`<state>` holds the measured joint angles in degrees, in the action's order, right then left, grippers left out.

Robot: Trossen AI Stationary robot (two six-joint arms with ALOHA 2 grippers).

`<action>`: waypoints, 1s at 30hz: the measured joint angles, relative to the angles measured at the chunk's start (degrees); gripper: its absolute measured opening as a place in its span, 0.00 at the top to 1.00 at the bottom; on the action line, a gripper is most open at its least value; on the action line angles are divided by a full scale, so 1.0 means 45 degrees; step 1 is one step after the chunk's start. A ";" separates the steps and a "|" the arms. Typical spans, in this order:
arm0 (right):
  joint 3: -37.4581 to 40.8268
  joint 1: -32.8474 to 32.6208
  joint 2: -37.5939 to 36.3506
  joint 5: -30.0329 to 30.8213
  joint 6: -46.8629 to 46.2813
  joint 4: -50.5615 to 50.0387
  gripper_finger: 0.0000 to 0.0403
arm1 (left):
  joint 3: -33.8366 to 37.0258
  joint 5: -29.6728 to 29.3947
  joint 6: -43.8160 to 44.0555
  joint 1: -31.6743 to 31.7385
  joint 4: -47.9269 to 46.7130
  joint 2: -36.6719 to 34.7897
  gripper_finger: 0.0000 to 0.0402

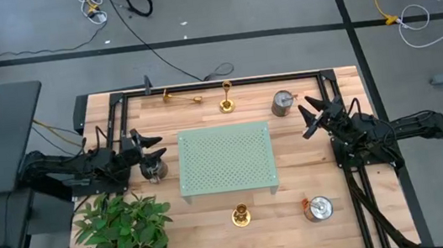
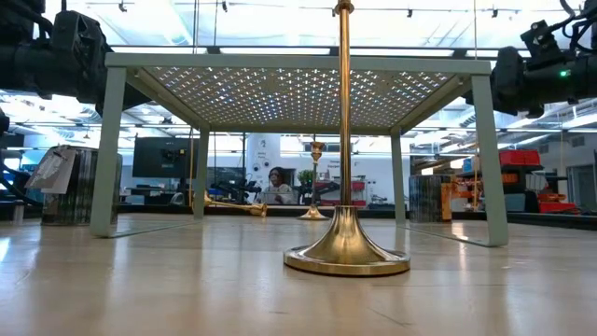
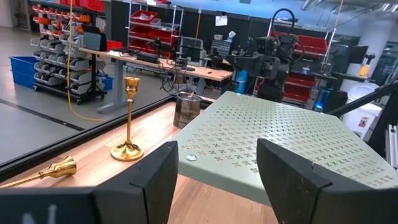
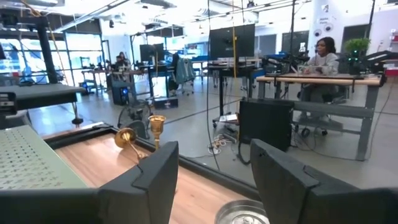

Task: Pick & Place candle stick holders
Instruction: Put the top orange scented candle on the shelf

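Observation:
Three gold candle stick holders are on the wooden table. One stands upright on its round base near the front edge (image 1: 241, 215), close in the low view (image 2: 346, 233). One stands upright at the far edge (image 1: 226, 102) (image 3: 129, 118) (image 4: 157, 127). One lies on its side at the far edge (image 1: 180, 97) (image 3: 53, 169). My left gripper (image 1: 152, 141) (image 3: 217, 180) is open and empty, left of the green stand. My right gripper (image 1: 315, 117) (image 4: 214, 180) is open and empty, right of the stand.
A pale green perforated stand (image 1: 226, 161) on four legs fills the table's middle. Metal tins stand at the far right (image 1: 283, 103), near right (image 1: 320, 207) and below my left gripper (image 1: 155, 168). A green plant (image 1: 121, 234) covers the near left corner.

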<state>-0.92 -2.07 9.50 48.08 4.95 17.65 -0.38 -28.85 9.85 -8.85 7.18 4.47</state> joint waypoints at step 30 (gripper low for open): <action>0.0004 -0.0005 0.0005 -0.8150 -0.2417 0.0379 0.50 | 0.0000 0.0040 0.0005 -0.0001 -0.0044 0.0000 0.46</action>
<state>-0.91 -2.09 9.52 11.41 -5.93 19.35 -0.38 -28.67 9.87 -8.85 6.98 4.47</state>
